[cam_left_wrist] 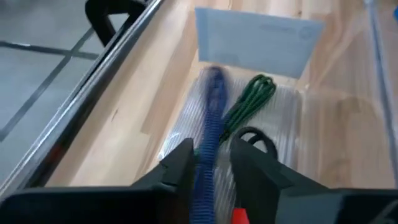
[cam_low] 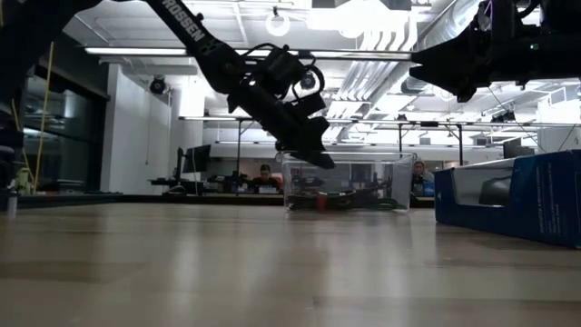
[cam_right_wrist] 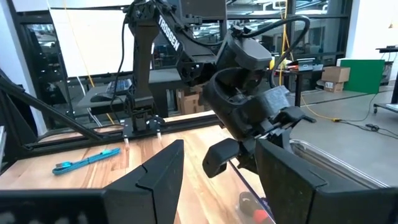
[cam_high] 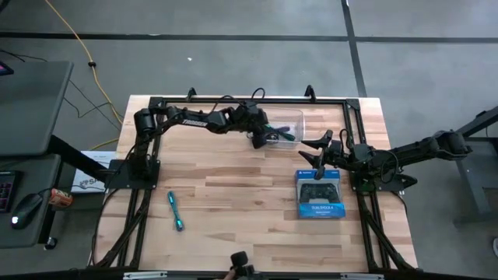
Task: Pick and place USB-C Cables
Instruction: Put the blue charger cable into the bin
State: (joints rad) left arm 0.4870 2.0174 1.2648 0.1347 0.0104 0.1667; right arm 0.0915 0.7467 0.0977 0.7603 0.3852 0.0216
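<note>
Left end effector (cam_left_wrist: 210, 163) over the tub (cam_left_wrist: 261, 43), fingers parted around the purple cable (cam_left_wrist: 209, 134); right end effector (cam_right_wrist: 217, 168) spread.

The high view looks straight down from well above, taking in the whole table (cam_high: 233, 194), both arms and surrounding floor. The low view sits at tabletop level, facing level across the boards toward the office behind; the clear tub (cam_low: 345, 182) stands mid-distance and the blue box (cam_low: 513, 204) close at the picture's right. The left wrist view looks steeply down at close range into the tub (cam_left_wrist: 261, 93), past its own fingers (cam_left_wrist: 180, 168). The right wrist view faces level across the table toward the left arm's gripper (cam_right_wrist: 249, 149). All four views share the tub; high and right wrist views share the cyan cable (cam_high: 175, 211) (cam_right_wrist: 84, 160).
</note>
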